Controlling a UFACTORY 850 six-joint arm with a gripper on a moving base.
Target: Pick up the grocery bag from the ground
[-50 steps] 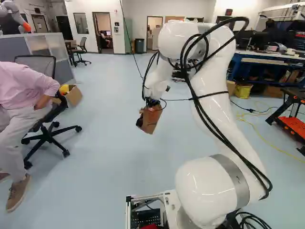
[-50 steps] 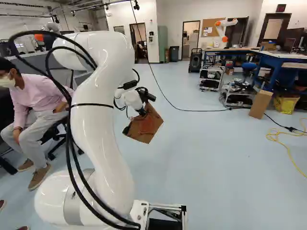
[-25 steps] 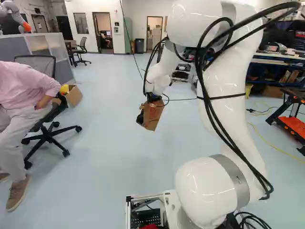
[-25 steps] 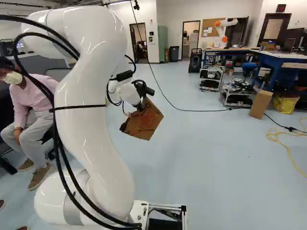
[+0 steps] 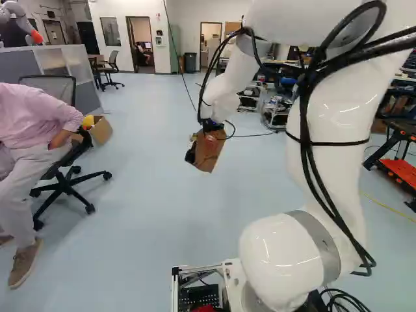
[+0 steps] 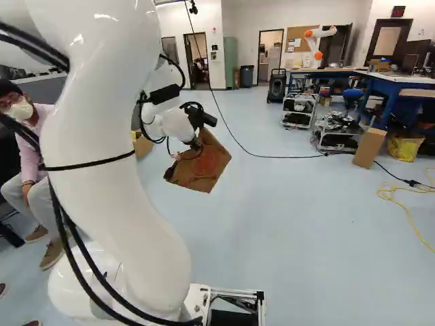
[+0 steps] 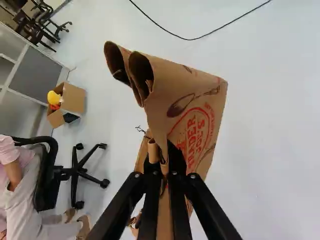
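Well, the brown paper grocery bag hangs tilted above the floor, creased paper clenched between both fingers of the gripper. It's crumpled, with curled, gaping folds and red print; its contents, if any, I can't quite make out. Well apart, an open cardboard box holds something yellow and something red.

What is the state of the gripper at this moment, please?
Gripper: closed on the brown paper grocery bag, its fingers pinching the paper between them; the bag hangs above the floor.
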